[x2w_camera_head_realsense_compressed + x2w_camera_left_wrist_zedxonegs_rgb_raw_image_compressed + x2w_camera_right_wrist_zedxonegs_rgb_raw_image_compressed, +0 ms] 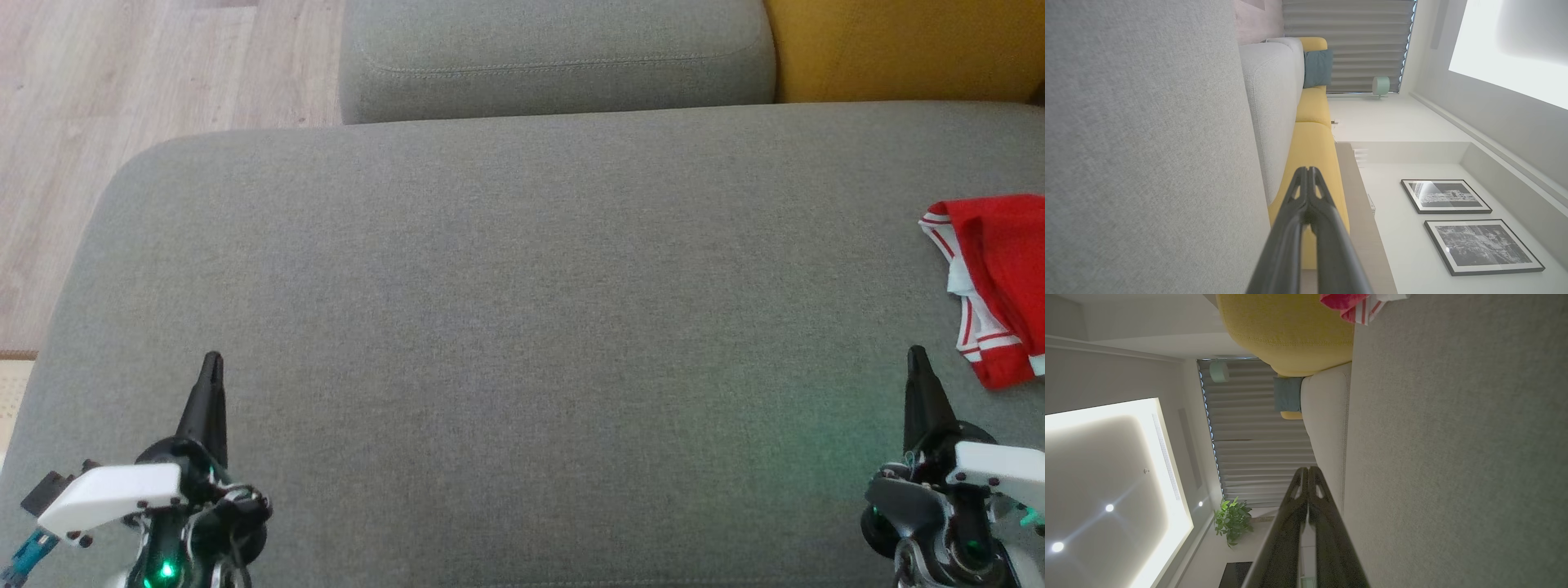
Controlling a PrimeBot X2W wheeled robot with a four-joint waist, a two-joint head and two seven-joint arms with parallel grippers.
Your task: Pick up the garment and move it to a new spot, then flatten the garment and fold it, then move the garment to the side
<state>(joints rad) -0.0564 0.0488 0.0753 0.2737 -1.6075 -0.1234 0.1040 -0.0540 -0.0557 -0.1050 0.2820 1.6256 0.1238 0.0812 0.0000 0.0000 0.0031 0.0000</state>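
Here, a red garment (pixel 1000 278) with white striped trim is seen folded at the right edge of the view on a grey sofa seat (pixel 522 310), near the right end effector (pixel 917 353) but not touched by it; the left end effector (pixel 214 359) is poised well apart at the seat's near left; both are clenched shut on nothing; a yellow cushion (pixel 898 49) is seen behind.
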